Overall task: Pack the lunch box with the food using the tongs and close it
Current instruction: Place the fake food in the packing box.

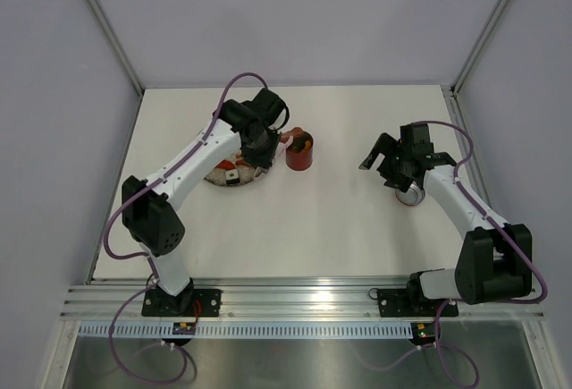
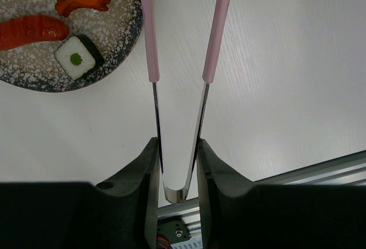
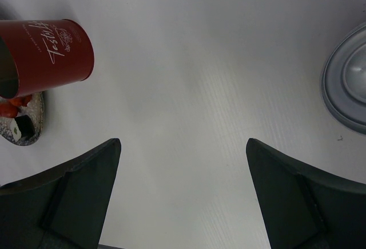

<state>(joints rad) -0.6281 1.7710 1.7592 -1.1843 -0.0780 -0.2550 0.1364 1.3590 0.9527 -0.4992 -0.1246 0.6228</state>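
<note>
Our left fingers [image 2: 143, 174] pinch the tongs [image 2: 216, 43] at their joined end, beside the plate [image 2: 34, 71] holding the food [image 2: 74, 57]. The lunch box [image 3: 48, 54] stands open near that plate, its lid [image 3: 349, 83] well apart by our widely spread right fingers [image 3: 86, 180].

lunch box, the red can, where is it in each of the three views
Top external: the lunch box stands left of centre, just right of the left arm's wrist.
Left wrist: not in it.
Right wrist: upper left, cut by the left edge.
Shared landmark: the speckled plate, top left in the left wrist view, at the left edge below the box in the right wrist view.
</note>
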